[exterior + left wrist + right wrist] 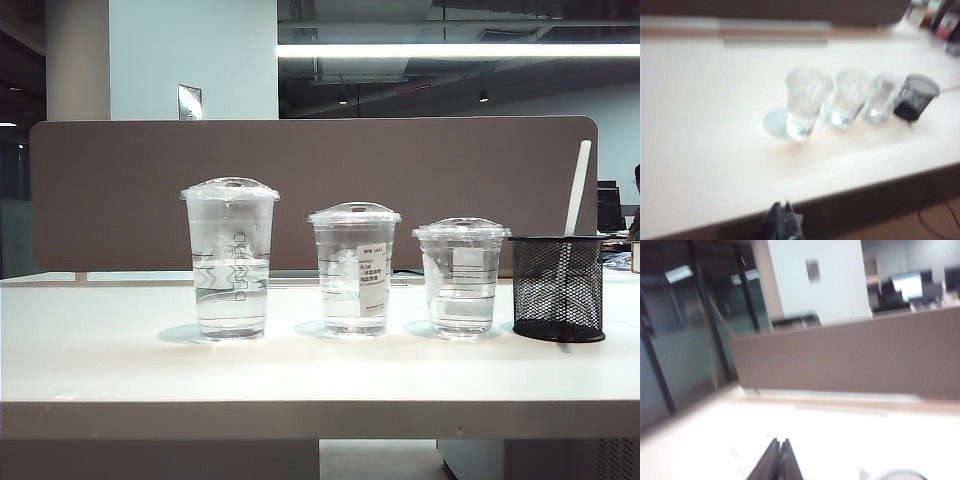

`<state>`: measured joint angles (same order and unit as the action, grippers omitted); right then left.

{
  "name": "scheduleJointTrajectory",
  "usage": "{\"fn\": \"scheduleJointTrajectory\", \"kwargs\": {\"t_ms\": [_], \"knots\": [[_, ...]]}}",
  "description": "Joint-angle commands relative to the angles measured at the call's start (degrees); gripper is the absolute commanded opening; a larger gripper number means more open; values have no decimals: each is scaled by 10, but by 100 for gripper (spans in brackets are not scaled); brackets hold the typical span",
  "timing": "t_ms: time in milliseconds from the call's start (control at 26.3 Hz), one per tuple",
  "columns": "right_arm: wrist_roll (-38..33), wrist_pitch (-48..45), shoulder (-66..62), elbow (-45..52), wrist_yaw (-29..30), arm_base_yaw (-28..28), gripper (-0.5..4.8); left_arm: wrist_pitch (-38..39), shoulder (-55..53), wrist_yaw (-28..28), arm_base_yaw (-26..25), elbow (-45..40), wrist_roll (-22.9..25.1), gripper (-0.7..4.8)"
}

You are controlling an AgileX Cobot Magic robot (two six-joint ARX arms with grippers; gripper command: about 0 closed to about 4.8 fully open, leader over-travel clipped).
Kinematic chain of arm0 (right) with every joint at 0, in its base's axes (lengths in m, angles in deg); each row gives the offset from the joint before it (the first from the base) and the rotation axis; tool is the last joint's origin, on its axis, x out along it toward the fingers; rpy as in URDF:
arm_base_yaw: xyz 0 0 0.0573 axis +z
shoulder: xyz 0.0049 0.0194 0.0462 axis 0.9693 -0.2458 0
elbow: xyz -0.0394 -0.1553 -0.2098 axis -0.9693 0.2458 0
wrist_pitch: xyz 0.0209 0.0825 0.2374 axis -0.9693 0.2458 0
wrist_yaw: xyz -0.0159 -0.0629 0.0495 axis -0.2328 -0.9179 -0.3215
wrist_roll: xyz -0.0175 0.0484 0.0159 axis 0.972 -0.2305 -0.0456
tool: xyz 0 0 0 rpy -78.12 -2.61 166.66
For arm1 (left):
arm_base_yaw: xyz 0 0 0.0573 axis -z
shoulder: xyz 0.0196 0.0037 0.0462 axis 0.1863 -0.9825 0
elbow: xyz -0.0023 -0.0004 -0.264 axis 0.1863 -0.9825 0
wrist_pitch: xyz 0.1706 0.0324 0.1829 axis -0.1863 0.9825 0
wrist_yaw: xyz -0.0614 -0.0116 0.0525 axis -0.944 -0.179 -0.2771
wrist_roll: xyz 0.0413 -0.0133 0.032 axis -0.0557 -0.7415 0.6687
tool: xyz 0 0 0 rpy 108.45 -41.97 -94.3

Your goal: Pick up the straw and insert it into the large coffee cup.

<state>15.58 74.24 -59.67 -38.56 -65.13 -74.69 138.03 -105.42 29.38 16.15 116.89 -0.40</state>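
Standing leftmost on the bench (120, 370): large coffee cup (231, 258), lid on. Far right, straw (577, 188) upright in the mesh holder (558, 288), long axis near vertical. Left hand (781, 220) pinched shut, short of the bench edge. Right hand (778, 458) shut, empty, probably nearer the straw.

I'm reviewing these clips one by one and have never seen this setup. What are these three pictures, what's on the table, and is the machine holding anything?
It is a two-armed robot. One picture comes from a fixed camera facing the white table; the other two come from cameras on the wrists.

On the table, in a row: the large coffee cup, a medium cup with a white label, the shortest cup, and a black mesh holder with the white straw standing in it.

The left gripper is back at the near table edge; the right gripper is above the tabletop. Both look shut and empty.
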Motion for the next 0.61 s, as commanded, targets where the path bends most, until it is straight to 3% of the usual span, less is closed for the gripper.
{"fn": "scheduleJointTrajectory", "kwargs": {"t_ms": [38,114,152,190,266,456,609], "knots": [[99,75,-54,-55,-2,0,-6,-8,-26,-17,0,-3,10,-3],[147,109,-87,-84,-35,0,-5,-25,-31,-18,0,-14,26,-3],[190,129,-108,-100,-87,0,-4,-34,-31,-33,0,-26,37,-3],[232,129,-120,-98,-132,0,14,-28,-31,-78,0,-37,61,-3],[268,127,-131,-81,-147,0,23,-7,-31,-138,0,-43,111,-3],[252,63,-130,18,-131,1,27,-25,-31,-200,0,-44,123,-3],[191,-64,-116,126,-121,2,90,-36,-31,-212,0,-44,123,-3]]}}
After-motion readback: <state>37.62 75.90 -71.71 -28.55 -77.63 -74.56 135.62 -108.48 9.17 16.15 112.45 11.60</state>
